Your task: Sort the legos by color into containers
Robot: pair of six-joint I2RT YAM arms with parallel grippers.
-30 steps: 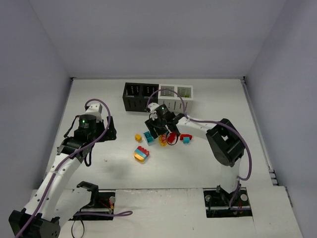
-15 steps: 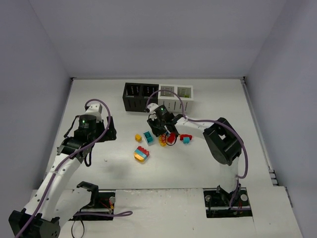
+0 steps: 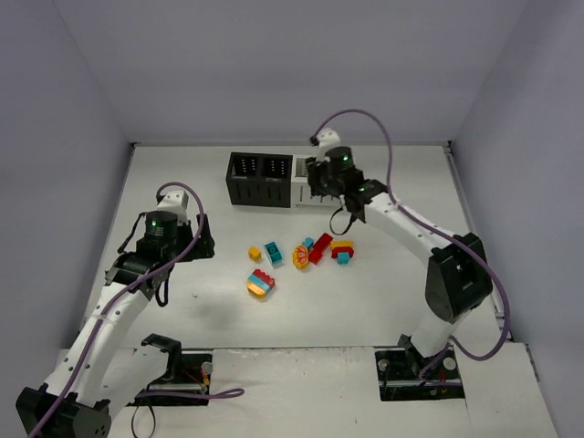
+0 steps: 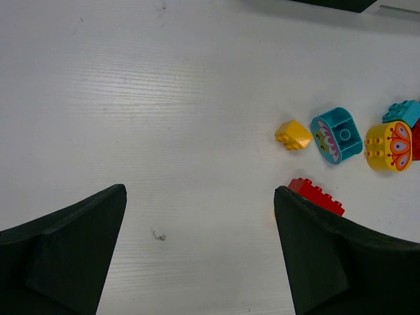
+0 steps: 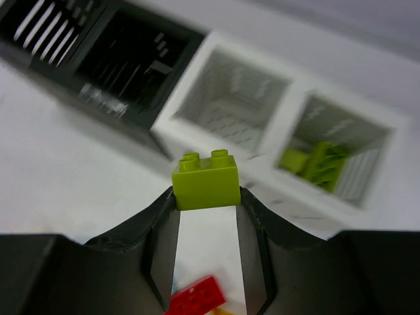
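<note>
My right gripper (image 3: 325, 180) is shut on a lime-green lego brick (image 5: 207, 180) and holds it in the air just in front of the white containers (image 5: 234, 100). The far-right white bin (image 5: 328, 159) holds green pieces. The two black containers (image 3: 260, 178) stand to their left. Loose legos lie mid-table: a small yellow one (image 3: 255, 253), a teal one (image 3: 273, 252), a round yellow one (image 3: 300, 257), a red one (image 3: 321, 247), a red-yellow-teal clump (image 3: 342, 249) and a stacked clump (image 3: 260, 284). My left gripper (image 4: 199, 193) is open and empty, left of the pile.
The left wrist view shows the yellow brick (image 4: 293, 135), the teal piece (image 4: 337, 135), the round yellow piece (image 4: 388, 146) and a red brick (image 4: 316, 195) beside my right-hand finger. Grey walls close in the table on three sides.
My right gripper has risen from the pile and swung back and right to the white bins with the green brick in it. The left arm has not moved.
</note>
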